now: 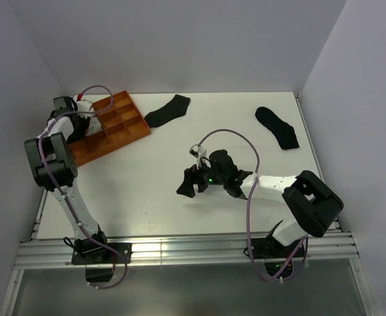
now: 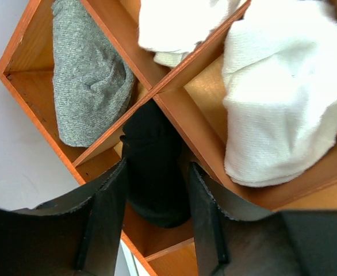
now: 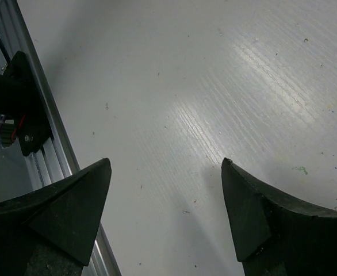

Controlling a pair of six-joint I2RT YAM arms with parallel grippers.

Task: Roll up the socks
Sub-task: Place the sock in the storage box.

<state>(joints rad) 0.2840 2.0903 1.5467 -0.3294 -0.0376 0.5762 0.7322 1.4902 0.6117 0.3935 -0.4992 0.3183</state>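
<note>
White table [image 1: 147,194], orange tray [image 1: 122,122], loose black sock [image 1: 168,110].

Entry: we record a white bench [image 1: 147,191], closed in by pale walls [image 1: 180,39] at its back and on both sides. An orange wooden divider tray [image 1: 124,122] lies at the bench's far left corner, askew to its edges. An aluminium rail [image 1: 193,249] runs along the bench's near edge.

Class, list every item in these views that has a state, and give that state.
Black roll: rolled, in a tray compartment.
Grey roll: rolled, in the neighbouring compartment.
White rolls: rolled, in compartments.
Sock beside the tray: flat, unrolled, on the table.
Other sock: flat, unrolled.
Left gripper: open, straddling the black roll.
Right gripper: open, empty.
</note>
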